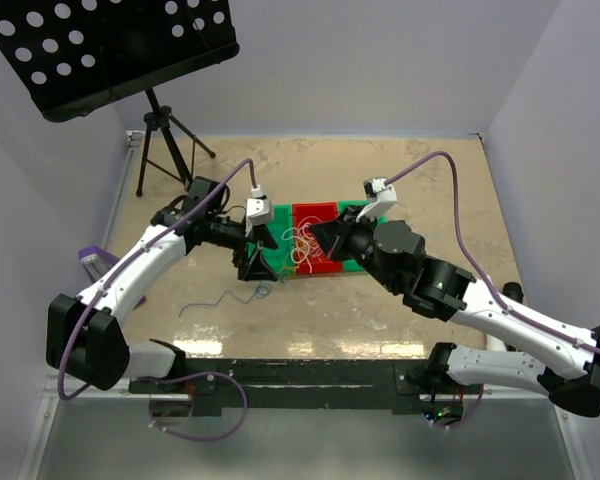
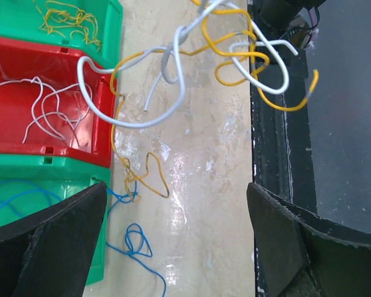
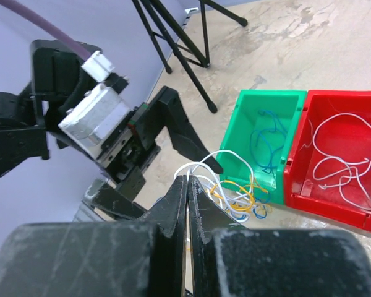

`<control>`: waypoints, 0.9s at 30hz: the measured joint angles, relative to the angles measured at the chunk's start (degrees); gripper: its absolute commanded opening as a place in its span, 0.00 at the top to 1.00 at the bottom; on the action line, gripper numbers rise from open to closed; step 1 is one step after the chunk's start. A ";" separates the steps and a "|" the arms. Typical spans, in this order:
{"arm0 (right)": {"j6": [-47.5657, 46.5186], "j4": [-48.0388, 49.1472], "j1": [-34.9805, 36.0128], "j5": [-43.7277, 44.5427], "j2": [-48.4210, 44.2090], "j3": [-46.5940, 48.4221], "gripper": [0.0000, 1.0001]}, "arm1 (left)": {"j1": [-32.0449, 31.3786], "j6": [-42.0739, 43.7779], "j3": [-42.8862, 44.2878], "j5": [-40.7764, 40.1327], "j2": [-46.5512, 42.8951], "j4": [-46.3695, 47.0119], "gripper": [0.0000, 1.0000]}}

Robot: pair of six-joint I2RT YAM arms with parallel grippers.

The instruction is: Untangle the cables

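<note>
A tangle of white and yellow cables (image 3: pixel 238 190) hangs from my right gripper (image 3: pixel 188 179), which is shut on a white cable loop. In the top view the right gripper (image 1: pixel 313 243) holds the tangle (image 1: pixel 300 245) over the front edge of the bins. The tangle (image 2: pixel 226 52) dangles above the table in the left wrist view, and a yellow strand (image 2: pixel 149 176) trails down to a knotted blue cable (image 2: pixel 133 239) on the table. My left gripper (image 2: pixel 176 244) is open and empty, just left of the tangle (image 1: pixel 258 252).
Three bins stand in a row: a green bin (image 2: pixel 114 15) with yellow cables, a red bin (image 2: pixel 99 133) with white cables, a green bin (image 3: pixel 238 133) with blue cables. A blue cable (image 1: pixel 220 298) lies on the table. A tripod music stand (image 1: pixel 162 140) is back left.
</note>
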 measured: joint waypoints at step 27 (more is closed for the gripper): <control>1.70 4.02 0.04 -5.31 -0.15 1.84 1.00 | -0.37 -25.03 -11.19 6.43 5.90 37.24 1.00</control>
